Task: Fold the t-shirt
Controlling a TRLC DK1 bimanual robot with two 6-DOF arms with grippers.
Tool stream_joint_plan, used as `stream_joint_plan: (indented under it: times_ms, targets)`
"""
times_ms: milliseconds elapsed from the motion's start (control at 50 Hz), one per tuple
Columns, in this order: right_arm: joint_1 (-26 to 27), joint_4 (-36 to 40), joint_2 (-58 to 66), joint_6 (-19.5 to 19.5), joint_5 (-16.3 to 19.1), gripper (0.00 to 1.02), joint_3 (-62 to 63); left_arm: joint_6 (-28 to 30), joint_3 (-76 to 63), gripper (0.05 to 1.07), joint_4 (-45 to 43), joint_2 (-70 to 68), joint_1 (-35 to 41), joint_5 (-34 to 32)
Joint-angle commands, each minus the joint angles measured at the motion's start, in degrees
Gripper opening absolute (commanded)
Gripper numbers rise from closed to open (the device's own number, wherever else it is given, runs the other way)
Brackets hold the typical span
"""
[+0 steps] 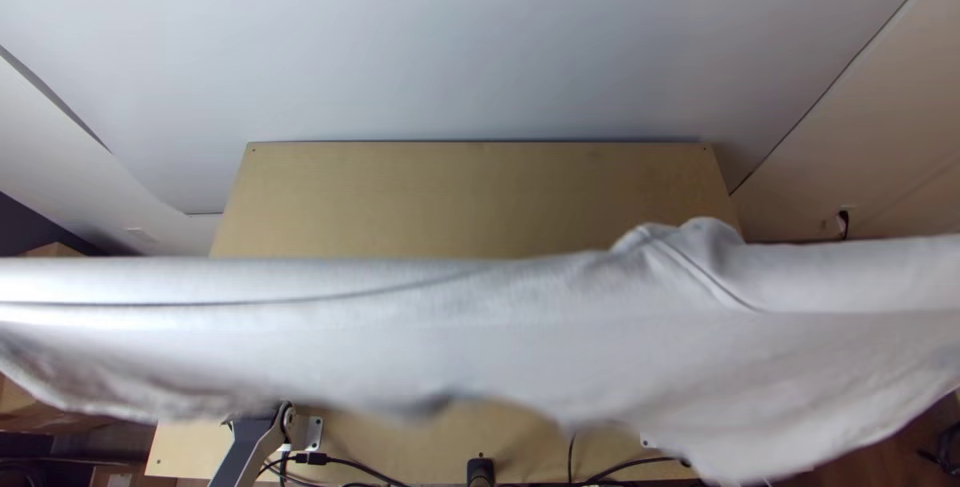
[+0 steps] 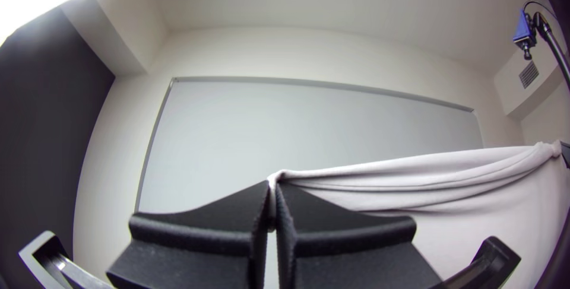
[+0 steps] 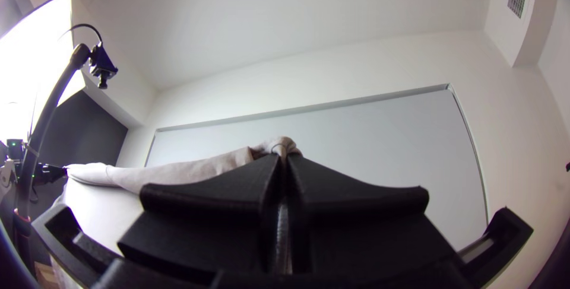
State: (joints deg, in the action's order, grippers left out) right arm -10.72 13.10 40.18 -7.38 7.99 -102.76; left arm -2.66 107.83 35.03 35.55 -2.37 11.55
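Lower the white t-shirt (image 1: 480, 332) evenly onto the wooden table (image 1: 450, 197), hanging edge first, with enough tension to limit creases. The left gripper (image 2: 274, 189) and right gripper (image 3: 284, 159) are closed on its upper edge; it stretches between them, draping below.

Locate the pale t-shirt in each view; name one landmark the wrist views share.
Top view: the t-shirt spans the full width, over the table.
Left wrist view: from the left gripper towards the right gripper.
Right wrist view: from the right gripper to the left.
Landmark: framed wall panel.
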Motion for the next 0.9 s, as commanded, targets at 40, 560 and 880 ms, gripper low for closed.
stream_joint_plan:
  times_ms: [40,560,880]
  targets:
    - [-0.44,-0.10,1.21,-0.89,-3.59,0.02,4.76,-2.35,-8.43,0.08,1.71,0.22,0.09,5.59]
    - [-4.04,-17.85,-0.63,-5.81,-3.42,0.02,66.73,-15.10,-75.22,0.08,-15.95,-0.66,1.14,-8.91]
    - [0.17,-32.44,32.59,-5.89,-2.63,0.02,67.96,-15.36,-77.07,0.08,-39.95,31.42,2.28,-11.46]
